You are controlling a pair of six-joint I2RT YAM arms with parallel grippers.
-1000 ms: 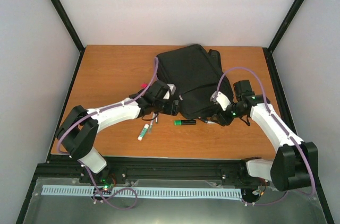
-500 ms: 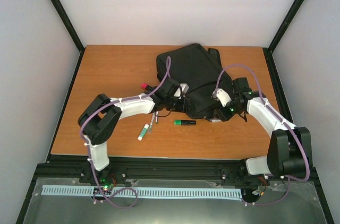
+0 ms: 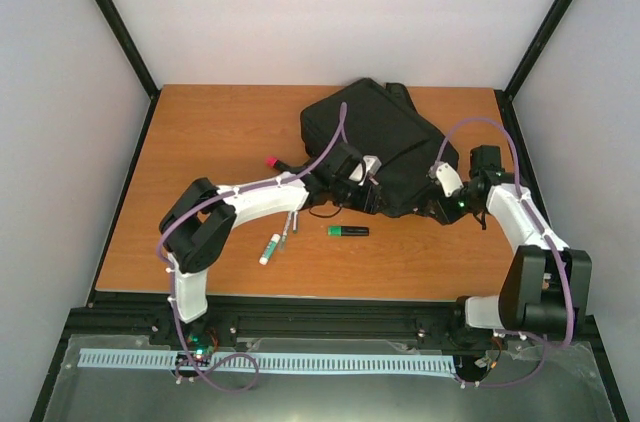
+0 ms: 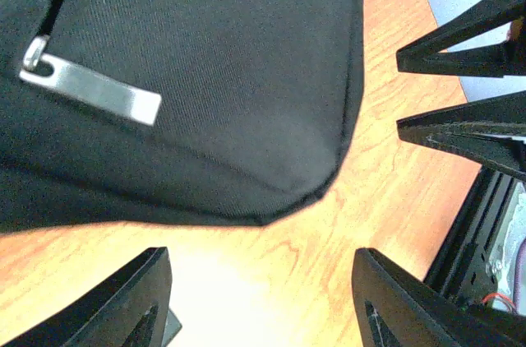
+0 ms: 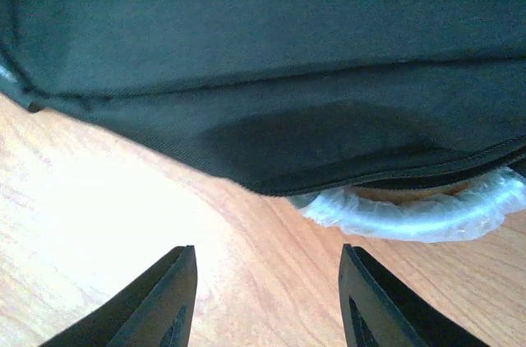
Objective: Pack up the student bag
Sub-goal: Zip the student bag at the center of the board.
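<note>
Matt woven cloth student bag (image 4: 205, 76), brushed metal zip pull (image 4: 90, 92), glossy wood-grain table (image 5: 123, 224), handle (image 5: 419, 211) perhaps plastic-wrapped

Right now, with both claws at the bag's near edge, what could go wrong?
The left claw and right claw are open and empty, facing the student bag; pushing may slide it away. The green highlighter lies just behind the left claw, so retreating could knock it. The plastic-wrapped handle might snag a right finger.

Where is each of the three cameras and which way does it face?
Top external: above and behind, looking down on wooden table and large black fabric backpack; left arm, right arm show.
Left wrist: low over table, facing backpack corner; left gripper shows.
Right wrist: low, facing backpack edge; right gripper shows.
Wrist views share backpack, table.
</note>
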